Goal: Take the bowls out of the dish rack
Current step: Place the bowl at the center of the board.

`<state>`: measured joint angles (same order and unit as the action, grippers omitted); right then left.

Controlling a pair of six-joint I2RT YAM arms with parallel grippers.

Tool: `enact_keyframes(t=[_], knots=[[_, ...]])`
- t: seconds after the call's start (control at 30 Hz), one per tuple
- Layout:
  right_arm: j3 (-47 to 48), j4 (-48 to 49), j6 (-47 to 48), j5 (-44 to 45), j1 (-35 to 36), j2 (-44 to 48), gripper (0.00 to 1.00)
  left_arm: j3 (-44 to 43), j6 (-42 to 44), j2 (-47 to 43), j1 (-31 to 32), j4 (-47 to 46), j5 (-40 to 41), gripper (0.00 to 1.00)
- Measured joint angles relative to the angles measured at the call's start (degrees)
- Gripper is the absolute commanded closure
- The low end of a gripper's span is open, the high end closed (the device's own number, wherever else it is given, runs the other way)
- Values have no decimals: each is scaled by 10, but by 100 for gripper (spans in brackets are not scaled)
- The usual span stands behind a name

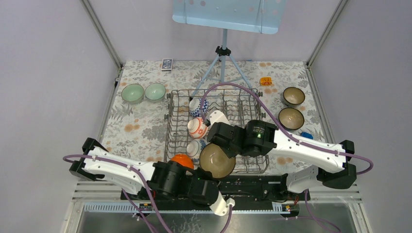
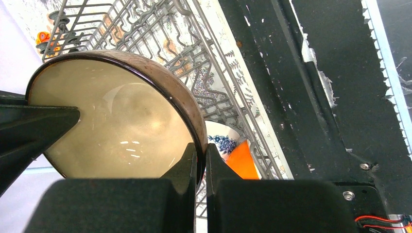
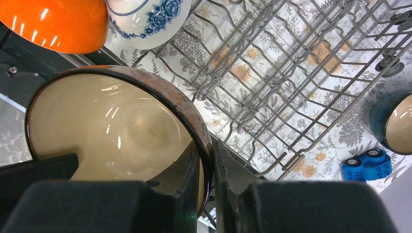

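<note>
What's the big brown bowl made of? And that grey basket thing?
The brown bowl looks like glazed ceramic: its tan inside is glossy, with bright light reflections. The dish rack looks like grey metal wire, probably coated: thin bent rods, dull sheen.
</note>
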<state>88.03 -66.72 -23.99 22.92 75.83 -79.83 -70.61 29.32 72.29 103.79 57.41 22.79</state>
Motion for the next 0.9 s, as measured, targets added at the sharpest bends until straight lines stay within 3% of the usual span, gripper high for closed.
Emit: enact_keyframes(t=[0.1,0.23,0.27,0.37,0.5,0.77,0.9], knots=[[0,-3,7,-1,1,0,99,0,0,-3,0,2,0,100],[0,-2,8,-2,2,-1,100,0,-4,-3,2,1,0,100],[0,-2,8,-2,2,-1,100,2,-5,-5,2,-1,1,94],[0,2,8,-2,2,-1,100,13,-5,-10,3,-7,11,39],[0,-3,0,8,2,-1,100,18,-28,-30,4,-41,63,3],[14,-5,-9,62,-2,-1,100,2,-74,-67,3,-110,158,1],[21,8,-7,77,-36,2,100,-5,-113,-77,3,-144,223,1]])
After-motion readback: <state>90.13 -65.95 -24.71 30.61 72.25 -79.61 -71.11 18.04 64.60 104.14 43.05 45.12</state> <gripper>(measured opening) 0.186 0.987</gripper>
